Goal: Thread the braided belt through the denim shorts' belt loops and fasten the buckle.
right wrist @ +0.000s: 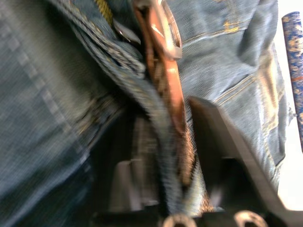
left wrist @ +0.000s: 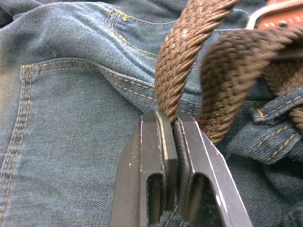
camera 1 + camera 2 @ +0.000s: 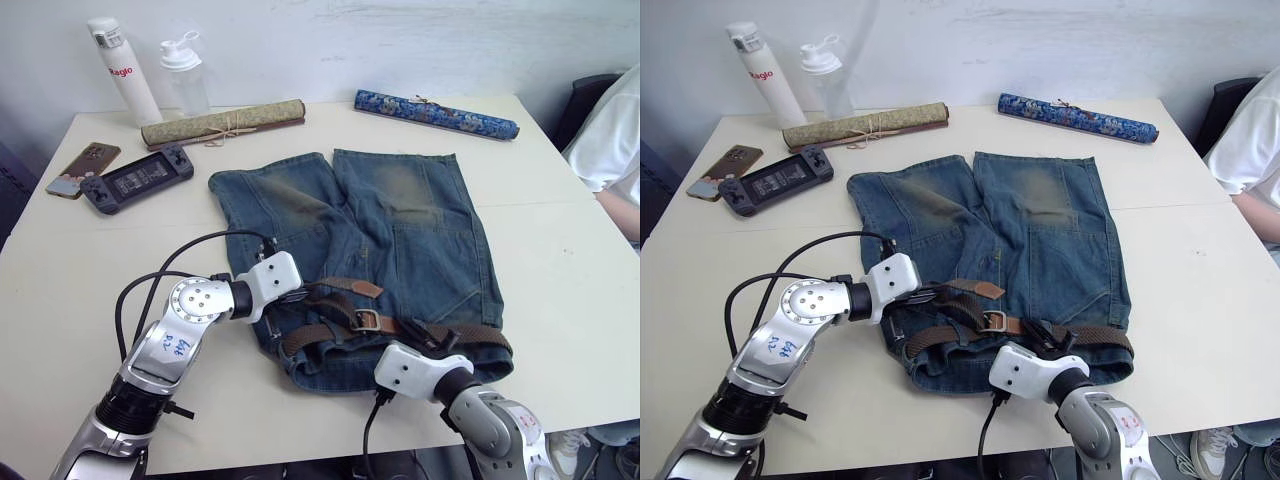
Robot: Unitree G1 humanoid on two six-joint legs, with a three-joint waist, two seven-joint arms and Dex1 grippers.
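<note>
Left end effector (image 2: 169, 124), clamped on the braided belt (image 3: 330, 305), sits at the buckle's (image 3: 366, 320) left; your right end effector (image 3: 425, 338) is closing on belt and waistband just right of the buckle. Belt lies lengthwise along the denim shorts' (image 3: 400, 230) waistband, near the desk (image 3: 560, 260) front edge. Your left arm holds the free strap; open desk lies leftward.

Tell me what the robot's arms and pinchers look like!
Both arms are shiny silver metal with white blocks at the wrists. The left arm has a round silver joint with little screw holes, blue handwriting on its side, and black cables looping over it. The right arm has a black cable too. The left gripper has two flat black fingers with notched slots.
</note>
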